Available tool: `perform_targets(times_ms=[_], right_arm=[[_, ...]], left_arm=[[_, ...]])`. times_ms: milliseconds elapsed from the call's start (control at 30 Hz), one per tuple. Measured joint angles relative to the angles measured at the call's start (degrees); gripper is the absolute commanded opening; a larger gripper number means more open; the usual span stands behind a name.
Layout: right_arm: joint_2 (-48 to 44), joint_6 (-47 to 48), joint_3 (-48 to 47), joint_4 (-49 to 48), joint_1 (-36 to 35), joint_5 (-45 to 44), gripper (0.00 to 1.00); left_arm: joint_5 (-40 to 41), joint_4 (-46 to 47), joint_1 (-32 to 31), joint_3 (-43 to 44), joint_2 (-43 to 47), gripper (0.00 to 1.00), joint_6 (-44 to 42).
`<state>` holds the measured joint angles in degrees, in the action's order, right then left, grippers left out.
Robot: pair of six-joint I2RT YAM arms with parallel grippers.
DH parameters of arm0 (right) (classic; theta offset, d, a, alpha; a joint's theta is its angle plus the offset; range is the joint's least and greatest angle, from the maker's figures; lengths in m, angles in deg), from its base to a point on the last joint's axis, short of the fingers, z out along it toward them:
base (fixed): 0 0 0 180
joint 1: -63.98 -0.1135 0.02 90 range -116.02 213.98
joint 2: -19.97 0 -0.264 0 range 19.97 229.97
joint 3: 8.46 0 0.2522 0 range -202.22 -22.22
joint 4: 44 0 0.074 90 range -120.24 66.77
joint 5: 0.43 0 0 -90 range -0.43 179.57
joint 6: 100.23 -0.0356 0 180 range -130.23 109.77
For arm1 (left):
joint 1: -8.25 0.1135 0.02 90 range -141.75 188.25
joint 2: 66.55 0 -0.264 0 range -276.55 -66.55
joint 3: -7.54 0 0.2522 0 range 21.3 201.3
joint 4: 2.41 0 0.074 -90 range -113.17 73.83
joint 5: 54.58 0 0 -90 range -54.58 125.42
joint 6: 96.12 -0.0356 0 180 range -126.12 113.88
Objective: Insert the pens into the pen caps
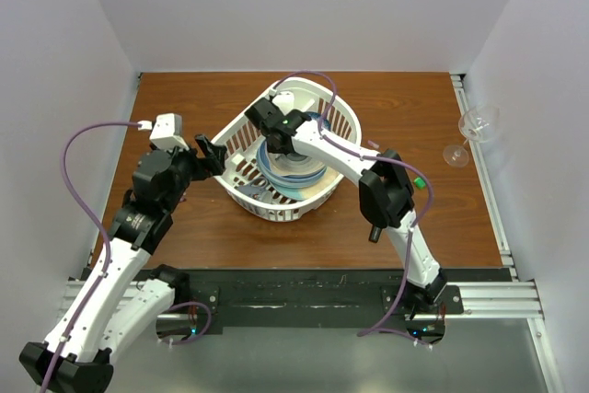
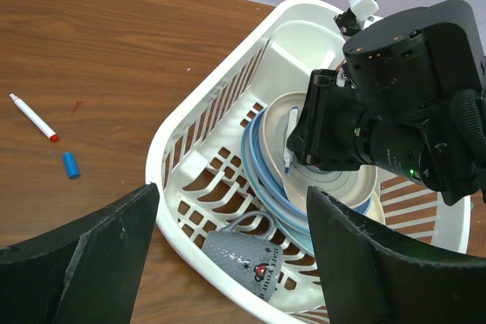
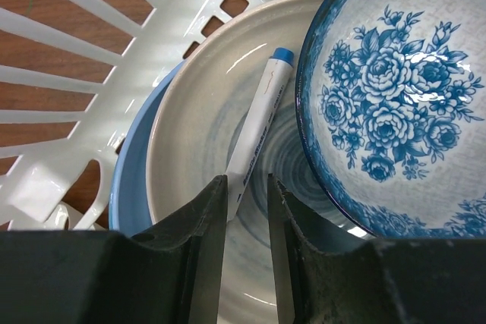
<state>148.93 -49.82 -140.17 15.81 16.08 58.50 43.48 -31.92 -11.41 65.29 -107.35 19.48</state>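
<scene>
A thin white-barrelled pen (image 3: 258, 123) with a blue end lies slanted in a pale swirled bowl (image 3: 190, 111) inside the white basket (image 1: 241, 126). My right gripper (image 3: 247, 181) hovers over the bowl, jaws a little apart. The pen's lower end sits in the gap against the left finger (image 3: 209, 218), not pinched. On the bare wood left of the basket lie a white pen with a red tip (image 2: 33, 117) and a small blue pen cap (image 2: 71, 165). My left gripper (image 2: 233, 191) stands wide open at the basket's left rim, holding nothing.
The basket also holds stacked blue plates (image 2: 262, 180), a blue floral bowl (image 3: 395, 96) and a grey mug (image 2: 243, 254). A wine glass (image 1: 474, 131) stands at the table's right edge. A small green thing (image 1: 419, 182) shows beside my right arm's elbow.
</scene>
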Motion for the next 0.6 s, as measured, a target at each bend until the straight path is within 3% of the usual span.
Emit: perform_targets(times_ms=[400,600], right_arm=[[2.56,-1.18,-2.03,1.29,0.00,-0.98,0.29],[2.75,-0.81,-2.05,1.09,0.00,-0.94,0.24]], left_arm=[[0.13,-0.15,0.00,-0.68,0.44,0.84,-0.31],[0.13,-0.20,0.00,-0.74,0.68,0.84,-0.31]])
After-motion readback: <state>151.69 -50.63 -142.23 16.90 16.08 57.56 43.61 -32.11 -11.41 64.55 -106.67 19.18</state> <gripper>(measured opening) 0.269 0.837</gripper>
